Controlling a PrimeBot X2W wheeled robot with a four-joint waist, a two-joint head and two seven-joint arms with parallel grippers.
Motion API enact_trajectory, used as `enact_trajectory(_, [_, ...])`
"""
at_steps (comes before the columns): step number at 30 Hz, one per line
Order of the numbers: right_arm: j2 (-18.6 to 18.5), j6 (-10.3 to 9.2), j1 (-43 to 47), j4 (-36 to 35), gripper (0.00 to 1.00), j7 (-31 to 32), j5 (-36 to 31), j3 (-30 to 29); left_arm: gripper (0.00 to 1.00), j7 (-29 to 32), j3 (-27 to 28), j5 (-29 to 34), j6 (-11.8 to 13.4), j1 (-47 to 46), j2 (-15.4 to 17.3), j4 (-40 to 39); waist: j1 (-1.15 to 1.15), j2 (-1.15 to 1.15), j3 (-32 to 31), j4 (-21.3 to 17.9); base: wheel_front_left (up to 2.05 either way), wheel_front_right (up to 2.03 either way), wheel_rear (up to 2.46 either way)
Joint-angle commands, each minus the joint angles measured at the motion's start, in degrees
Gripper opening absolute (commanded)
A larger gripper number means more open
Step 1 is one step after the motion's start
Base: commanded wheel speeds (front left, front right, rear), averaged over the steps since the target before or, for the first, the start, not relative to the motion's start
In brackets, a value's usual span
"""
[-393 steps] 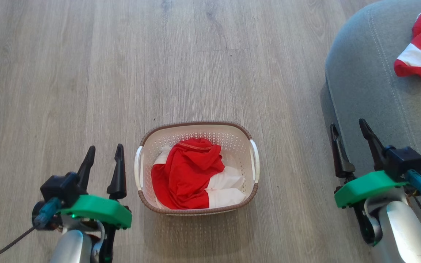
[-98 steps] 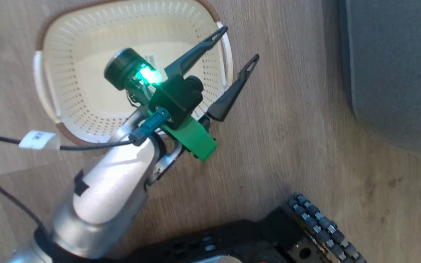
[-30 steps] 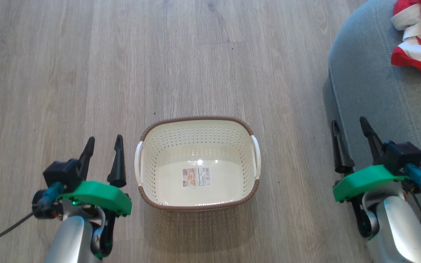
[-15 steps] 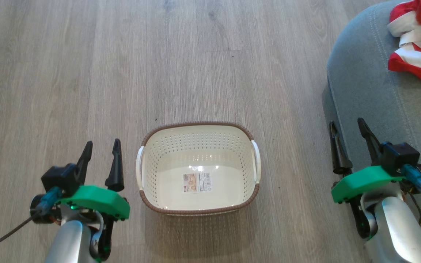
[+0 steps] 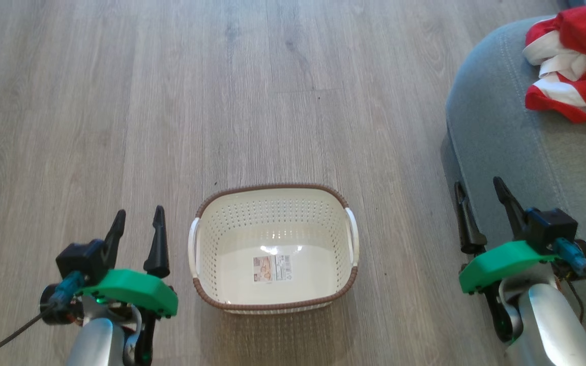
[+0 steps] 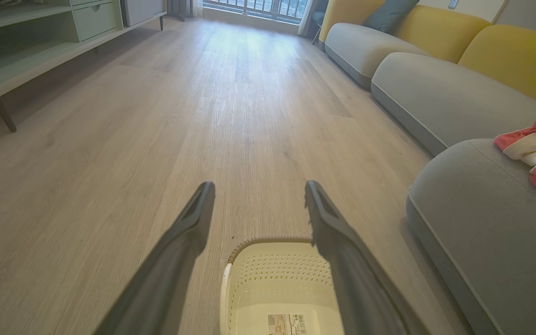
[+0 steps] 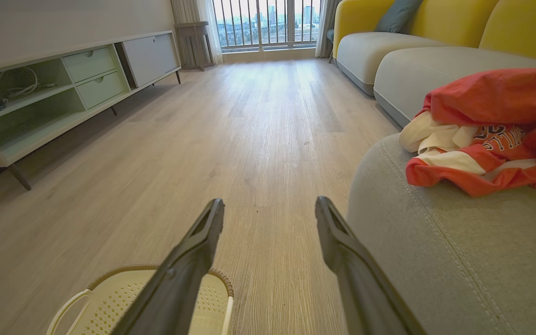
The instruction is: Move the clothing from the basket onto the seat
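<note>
Found the basket bare inside, with nothing but a label on its bottom. Stood on the floor just to the right of the left pincer, near it but not touching.

Noted the left pincer spread, its fingers apart, pinching nothing; between them, in the left wrist view, only floor and the near part of the basket. Noted the same for the right pincer: spread, empty, hanging just beside the edge of the seat.

Located the clothing as a red and white heap on the seat, ahead of the right pincer and to its right, well apart from it. Showed dark lettering on one fold. Could not tell from the heap whether one garment or two.

Judged the task as done, or very nearly: nothing left in the basket to fetch, and all visible clothing already on the seat. Remained perhaps only to check the far part of the heap, cut off by the edge of the head view.
</note>
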Motion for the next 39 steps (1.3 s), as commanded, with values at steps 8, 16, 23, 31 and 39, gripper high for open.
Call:
enact_trajectory(8, [-0.18,-0.01,-0.98,-1.67,1.0,-0.38,-0.09,1.5,1.0,-0.73,1.61,-0.37,0.3,-1.19,0.44,-2.02,0.0,0.0,0.06,-0.36,0.0,0.0,0.0])
enact_trajectory(16, [-0.08,-0.01,-0.93,-1.7,1.0,-0.38,-0.01,1.52,1.0,-0.73,1.68,-0.32,0.59,-1.18,0.44,-2.38,0.0,0.0,0.39,-0.41,0.0,0.0,0.0])
enact_trajectory(23, [0.08,0.01,0.14,1.01,0.0,0.04,0.03,0.17,0.0,0.15,-0.01,-0.14,0.09,0.1,-0.05,0.1,0.0,0.0,0.65,-0.39,0.0,0.0,0.0])
enact_trajectory(31, [0.18,0.01,0.45,1.62,0.0,1.51,4.66,-0.43,0.0,1.56,0.71,-4.35,-0.2,0.3,-0.08,0.95,0.01,0.0,0.31,-0.2,0.0,0.0,0.0])
enact_trajectory(39, [0.26,0.01,1.05,0.59,0.0,2.86,10.76,-0.65,0.0,2.87,1.12,-9.91,-0.57,0.61,-0.04,0.26,0.01,0.0,-0.12,0.05,0.0,0.0,0.0])
